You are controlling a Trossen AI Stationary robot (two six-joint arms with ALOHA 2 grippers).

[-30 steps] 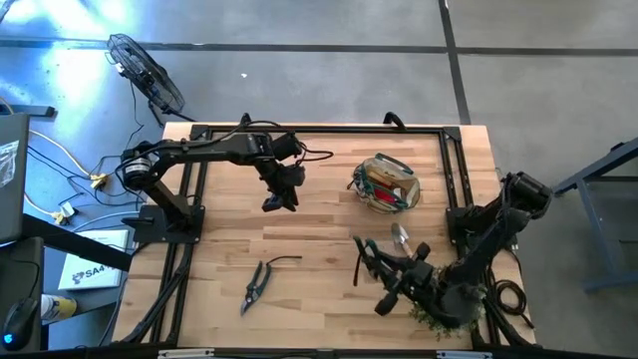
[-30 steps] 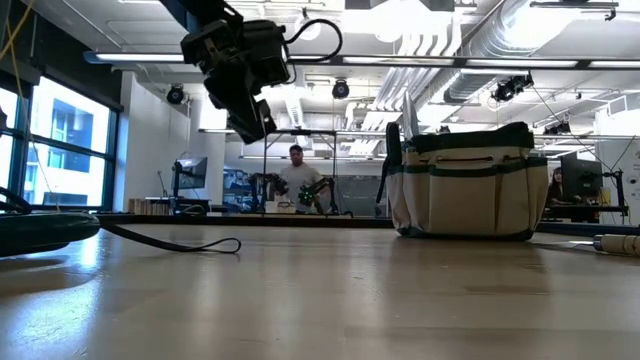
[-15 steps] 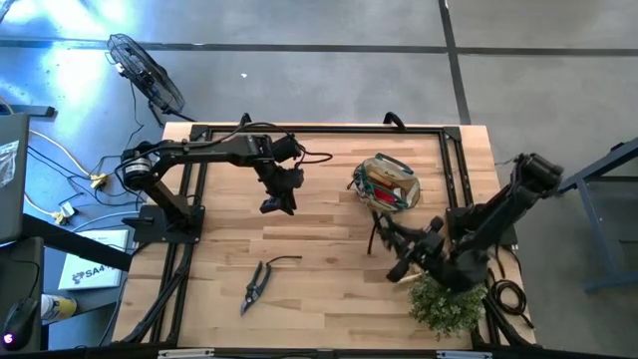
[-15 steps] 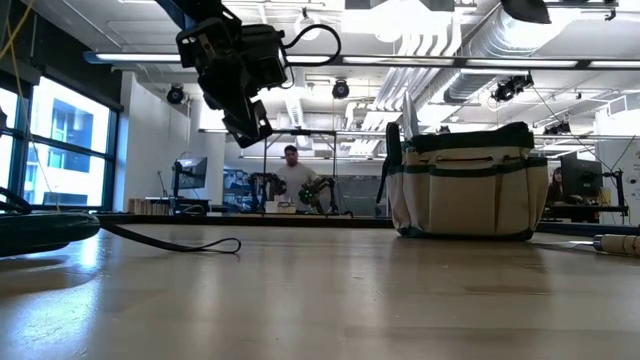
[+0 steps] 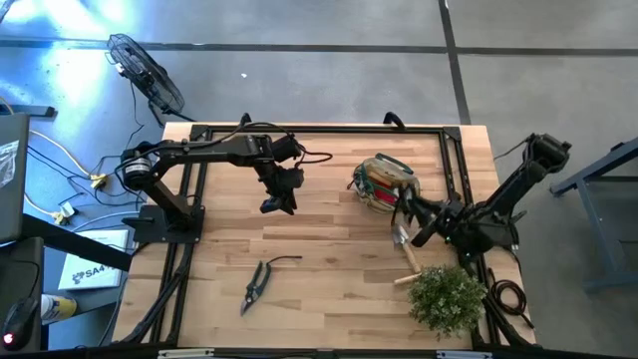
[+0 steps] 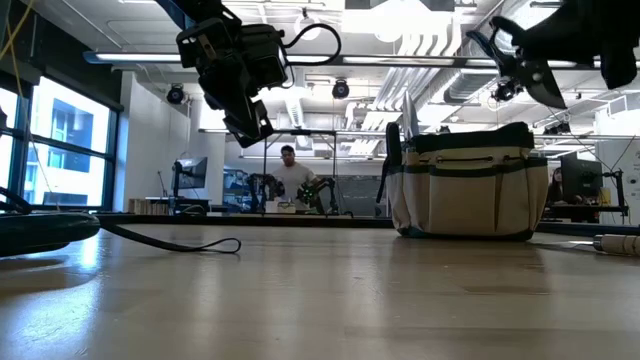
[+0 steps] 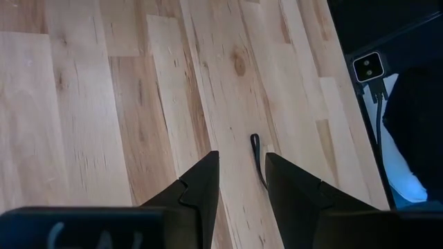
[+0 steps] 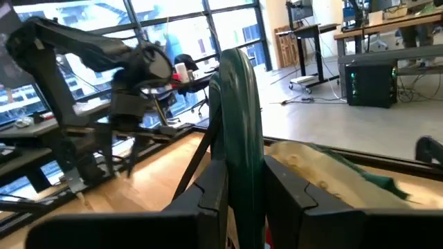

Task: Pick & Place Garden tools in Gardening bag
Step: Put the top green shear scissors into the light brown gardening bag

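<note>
The olive-tan gardening bag (image 5: 384, 183) stands on its base at the table's far right, with tools inside; it also shows in the low view (image 6: 465, 185). My right gripper (image 5: 411, 215) hovers just near of the bag, shut on dark green-handled pruning shears (image 8: 239, 104). A wooden-handled trowel (image 5: 405, 247) lies flat on the table below it. Another pair of shears (image 5: 255, 286) with a cord loop lies flat at the near left. My left gripper (image 5: 279, 195) hangs open and empty above the table's middle. My right gripper pinches one dark green handle of the shears (image 8: 239, 169) between its two fingers. The handle runs on well past the fingertips. The shears are lifted clear of the table, beside the bag's rim (image 8: 325, 169).
A bushy green plant (image 5: 446, 297) stands at the near right corner. A black frame (image 5: 319, 130) runs round the table's edges. Bare wood lies between the loose shears and the bag. A person stands far off in the room (image 6: 288, 180).
My right gripper has come down a little and gone from the near right toward the far edge and the bag, carrying the shears clear of the table. The plant that the arm covered now shows. The trowel has stayed on the table.
</note>
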